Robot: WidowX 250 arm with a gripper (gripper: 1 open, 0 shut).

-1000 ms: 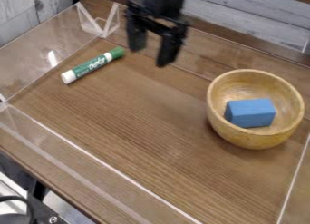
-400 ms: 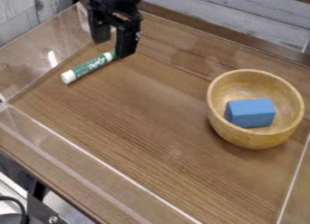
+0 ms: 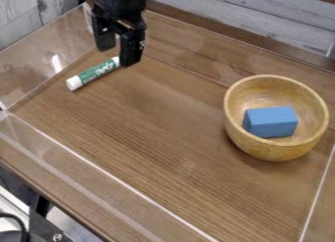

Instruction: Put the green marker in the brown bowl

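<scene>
Black all over on the pincer (image 3: pixel 117 46) and the arm above it. White barrel with a green label on the green marker (image 3: pixel 89 74), white at the lower end; cap end hidden behind the pincer. Light honey-brown with fine darker grain on the brown bowl (image 3: pixel 309 123), paler along the thick rim. Plain mid-blue on the block (image 3: pixel 271 121) inside. Dark brown with long streaked wood grain on the table (image 3: pixel 144 148). Clear, with pale glinting edges, on the low walls (image 3: pixel 26 128) around it.
</scene>
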